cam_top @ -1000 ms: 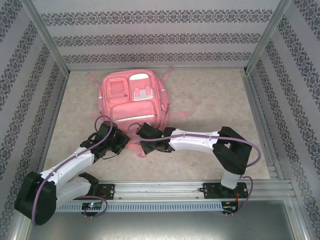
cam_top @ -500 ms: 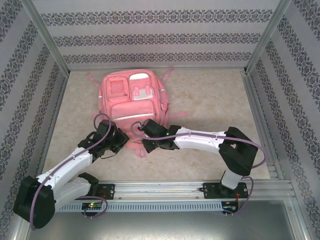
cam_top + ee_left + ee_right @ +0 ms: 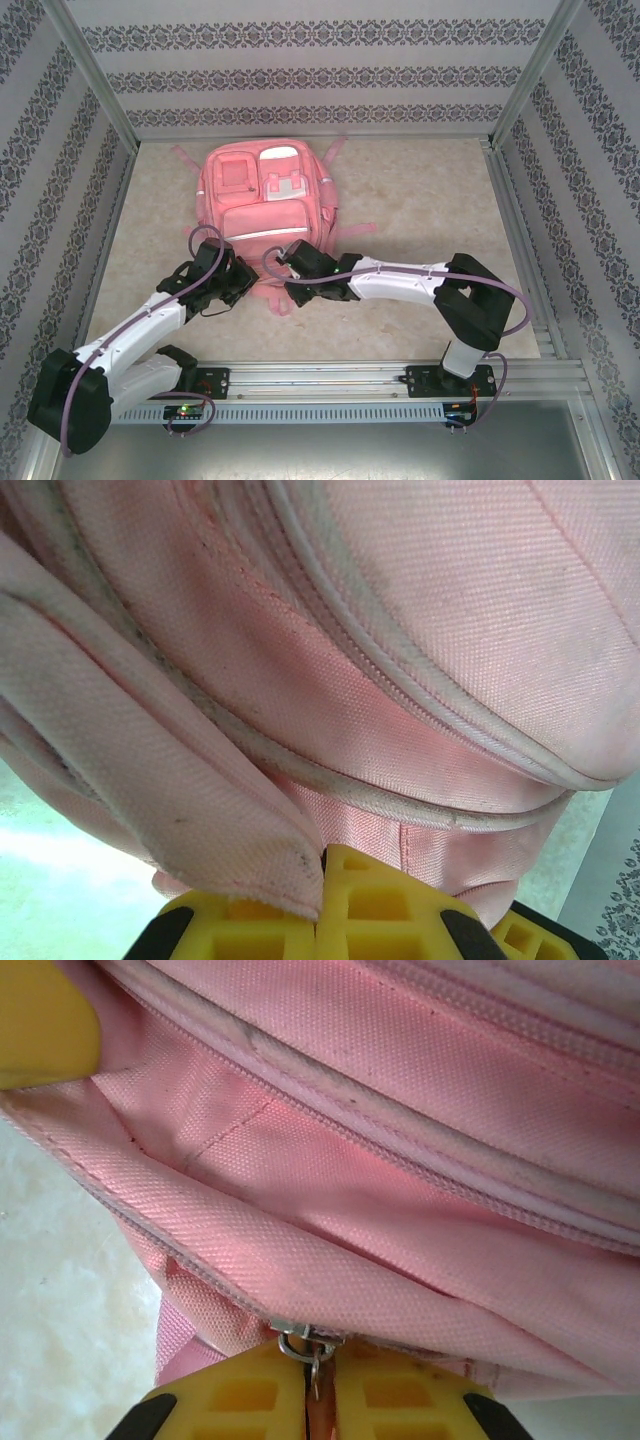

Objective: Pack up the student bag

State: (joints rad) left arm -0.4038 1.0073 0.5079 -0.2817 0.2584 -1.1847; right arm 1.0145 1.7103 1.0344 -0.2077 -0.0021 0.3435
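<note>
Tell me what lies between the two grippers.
The student bag's near end: its pink fabric fills the stretch between the left gripper and the right gripper, seen in the top external view.

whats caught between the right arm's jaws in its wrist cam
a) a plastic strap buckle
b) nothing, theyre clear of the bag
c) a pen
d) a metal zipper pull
d: in the right wrist view a small metal zipper pull on the student bag sits pinched between the nearly closed yellow jaws of the right gripper.
</note>
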